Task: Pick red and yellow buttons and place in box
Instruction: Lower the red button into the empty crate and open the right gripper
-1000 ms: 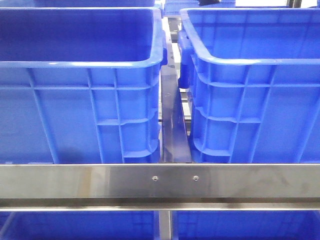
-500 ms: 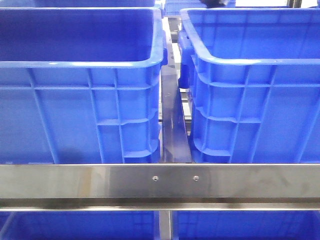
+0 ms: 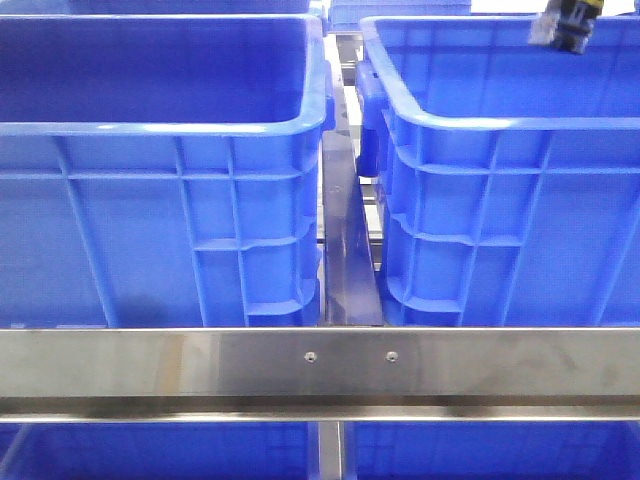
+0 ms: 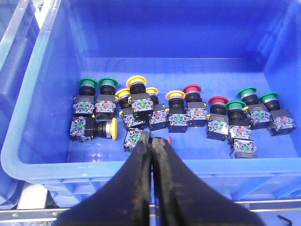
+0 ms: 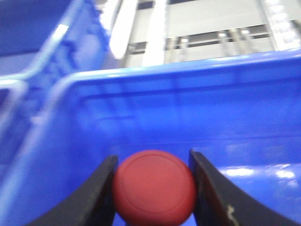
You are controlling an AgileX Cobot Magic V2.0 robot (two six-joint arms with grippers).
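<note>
Left gripper (image 4: 151, 147): fingers pressed together, nothing between them. It hangs above a blue crate (image 4: 42, 89) of push-button switches. In the left wrist view, across the crate floor: two green-capped units (image 4: 96, 84) at one end, then a cluster of yellow buttons (image 4: 136, 84), then red buttons (image 4: 192, 89), then more green caps (image 4: 247, 92) at the far end. One yellow-capped switch (image 4: 109, 128) lies on its side just beside the green pair. A clear-bodied contact block (image 4: 135, 139) sits right at my fingertips; can't tell if they touch it.

Front view: two big blue crates side by side. Left crate (image 3: 150, 125) has shadowed inner walls, fills the 9 o'clock half. A dark metal strip (image 3: 345, 250) runs between the two crates. The box (image 3: 480, 125), brighter inside, takes the 3 o'clock half. A steel rail (image 3: 300, 365) crosses in front of both at 6 o'clock. Neither crate's floor is visible from here.

Right gripper (image 5: 153, 186): clamped on a red button (image 5: 154, 187), one finger on each side of the round cap, flat face toward the wrist camera. Blue crate wall (image 5: 188, 117) behind it, blurred. In the front view the right gripper (image 3: 566, 28) shows at about 1 o'clock, above the box's back rim; the body of the held switch can be made out there.
</note>
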